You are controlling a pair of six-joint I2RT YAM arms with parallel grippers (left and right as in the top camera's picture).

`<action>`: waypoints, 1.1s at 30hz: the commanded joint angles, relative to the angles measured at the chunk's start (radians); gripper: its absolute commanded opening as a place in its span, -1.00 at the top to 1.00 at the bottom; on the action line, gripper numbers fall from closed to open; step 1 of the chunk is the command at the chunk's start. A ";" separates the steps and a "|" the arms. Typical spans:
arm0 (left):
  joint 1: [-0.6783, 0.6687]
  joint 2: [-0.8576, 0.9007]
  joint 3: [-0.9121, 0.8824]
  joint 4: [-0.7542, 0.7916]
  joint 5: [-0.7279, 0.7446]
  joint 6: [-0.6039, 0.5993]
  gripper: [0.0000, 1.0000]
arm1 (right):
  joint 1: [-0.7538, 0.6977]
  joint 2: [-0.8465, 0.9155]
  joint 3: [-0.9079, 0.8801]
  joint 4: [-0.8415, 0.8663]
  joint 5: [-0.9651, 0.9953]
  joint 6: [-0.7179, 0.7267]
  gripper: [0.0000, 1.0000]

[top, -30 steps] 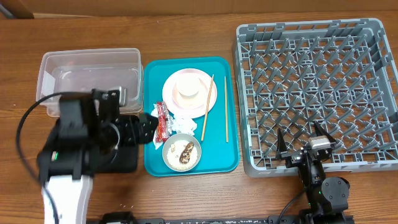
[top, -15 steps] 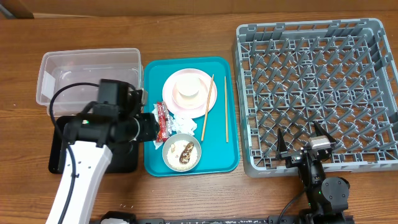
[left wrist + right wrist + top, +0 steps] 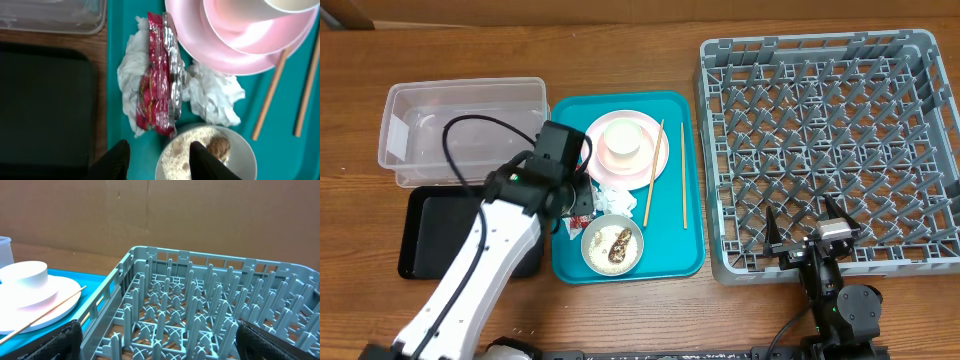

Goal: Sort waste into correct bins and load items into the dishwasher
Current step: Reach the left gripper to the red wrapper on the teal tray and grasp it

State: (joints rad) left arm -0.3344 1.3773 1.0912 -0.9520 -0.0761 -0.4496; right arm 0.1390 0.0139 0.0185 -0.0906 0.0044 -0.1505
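Waste sorting is being attempted: the red-and-white wrapper (image 3: 157,85), lying among napkins (image 3: 215,100) at the teal tray's (image 3: 280,160) left side, is being hovered over by the left gripper (image 3: 160,150), jaws part-open and empty. Lowering and closing are being called for. The right gripper (image 3: 159,340) is being held wide open.

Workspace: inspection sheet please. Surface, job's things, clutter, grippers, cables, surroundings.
Surface: wooden table.
Job's things: tub and black tray at left; rack at right, nothing in it; on the teal tray: plate, pink bowl and cup stacked, chopsticks, grey bowl with rice and scrap, wrapper, napkins.
Clutter: tiny white specks near the table's front edge.
Grippers: left gripper open, holding nothing, by the wrapper's end; right gripper open at the rack's near edge.
Cables: black cable loops from the left arm over the tub.
Surroundings: brown board behind the table.
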 commanded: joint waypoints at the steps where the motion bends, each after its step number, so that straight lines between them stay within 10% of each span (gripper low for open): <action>1: -0.006 0.084 0.022 0.036 -0.036 -0.029 0.13 | 0.006 -0.011 -0.011 0.007 0.001 0.000 -1.00; 20: -0.006 0.379 0.022 0.153 -0.035 -0.008 -0.13 | 0.006 -0.011 -0.011 0.007 0.001 0.000 -1.00; 31: -0.006 0.394 0.023 0.156 -0.035 0.001 0.52 | 0.006 -0.011 -0.011 0.007 0.001 0.000 -1.00; 33: -0.006 0.394 0.030 0.151 -0.035 0.002 0.91 | 0.006 -0.011 -0.011 0.007 0.001 0.000 -1.00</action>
State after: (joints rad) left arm -0.3344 1.7660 1.0920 -0.7979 -0.0952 -0.4557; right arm 0.1390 0.0139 0.0185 -0.0902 0.0044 -0.1505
